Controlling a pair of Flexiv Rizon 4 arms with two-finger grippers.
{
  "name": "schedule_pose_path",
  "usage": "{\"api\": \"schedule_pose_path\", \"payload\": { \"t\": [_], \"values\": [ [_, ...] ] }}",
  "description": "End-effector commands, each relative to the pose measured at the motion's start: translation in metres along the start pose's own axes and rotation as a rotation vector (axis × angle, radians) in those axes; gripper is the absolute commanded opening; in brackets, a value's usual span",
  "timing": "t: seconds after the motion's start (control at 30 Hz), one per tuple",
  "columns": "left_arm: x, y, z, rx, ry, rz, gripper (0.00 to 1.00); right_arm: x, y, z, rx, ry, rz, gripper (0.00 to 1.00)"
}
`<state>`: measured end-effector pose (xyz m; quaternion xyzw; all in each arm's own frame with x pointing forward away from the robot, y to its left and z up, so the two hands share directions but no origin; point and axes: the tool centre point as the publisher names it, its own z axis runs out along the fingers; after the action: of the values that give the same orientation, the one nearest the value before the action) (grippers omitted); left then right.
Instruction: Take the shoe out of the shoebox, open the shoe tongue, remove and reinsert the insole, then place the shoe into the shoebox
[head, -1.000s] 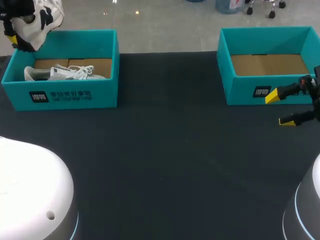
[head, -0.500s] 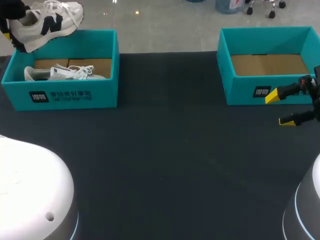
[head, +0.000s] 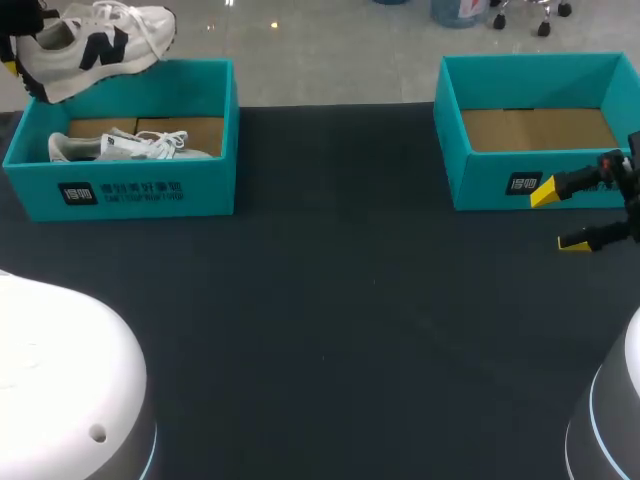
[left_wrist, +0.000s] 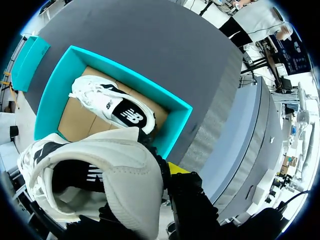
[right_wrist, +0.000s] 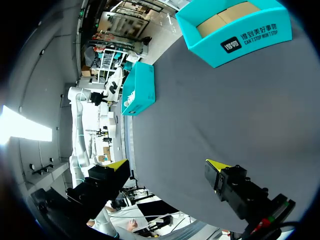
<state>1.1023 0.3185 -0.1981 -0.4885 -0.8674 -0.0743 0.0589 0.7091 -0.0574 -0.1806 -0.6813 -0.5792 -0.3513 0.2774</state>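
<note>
A white sneaker with a dark logo (head: 95, 45) hangs in the air above the back left corner of the left teal shoebox (head: 130, 190). My left gripper (head: 24, 70) is shut on its heel, toe pointing right. In the left wrist view the held sneaker (left_wrist: 100, 175) fills the space at the gripper (left_wrist: 162, 172), and one yellow fingertip (left_wrist: 176, 168) shows beside the heel. Its mate, a second white sneaker (head: 130, 147) (left_wrist: 111, 103), lies on the cardboard floor of that shoebox (left_wrist: 176, 112). My right gripper (head: 560, 217) (right_wrist: 167, 165) stands open over the table, holding nothing.
A second teal shoebox (head: 500, 180) (right_wrist: 235, 37) stands at the back right, only cardboard inside, just behind my right gripper. The dark table (head: 340, 320) stretches between the two boxes. The left shoebox (right_wrist: 140, 87) shows far across the table in the right wrist view.
My left gripper has turned and lifted the sneaker slightly: it first hung bunched by the gripper, now it lies sideways with the toe to the right. The right arm has kept still.
</note>
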Motion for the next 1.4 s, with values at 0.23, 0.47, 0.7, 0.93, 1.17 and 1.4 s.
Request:
{"api": "schedule_pose_path", "payload": {
  "t": [0.23,0.47,0.7,0.93,1.17,1.4],
  "values": [
    [0.008,-0.004,-0.001,0.008,-0.096,0.381,0.0,0.0,0.0,0.0,0.0,-0.001,0.001,1.0],
    [0.015,0.009,0.003,-0.051,-0.052,0.674,0.0,0.0,0.0,0.0,0.0,-0.001,0.001,1.0],
    [0.015,0.009,0.003,-0.051,-0.052,0.674,0.0,0.0,0.0,0.0,0.0,-0.001,0.001,1.0],
    [0.01,0.02,0.009,-0.081,-0.058,0.651,0.0,0.0,0.0,0.0,0.0,-0.001,0.001,1.0],
    [0.001,0.042,0.015,-0.106,-0.054,0.595,0.0,0.0,0.0,0.0,0.0,-0.001,0.001,1.0],
    [-0.015,0.064,0.029,-0.091,-0.055,0.606,0.0,0.0,0.0,0.0,0.0,-0.001,0.001,1.0]
  ]
}}
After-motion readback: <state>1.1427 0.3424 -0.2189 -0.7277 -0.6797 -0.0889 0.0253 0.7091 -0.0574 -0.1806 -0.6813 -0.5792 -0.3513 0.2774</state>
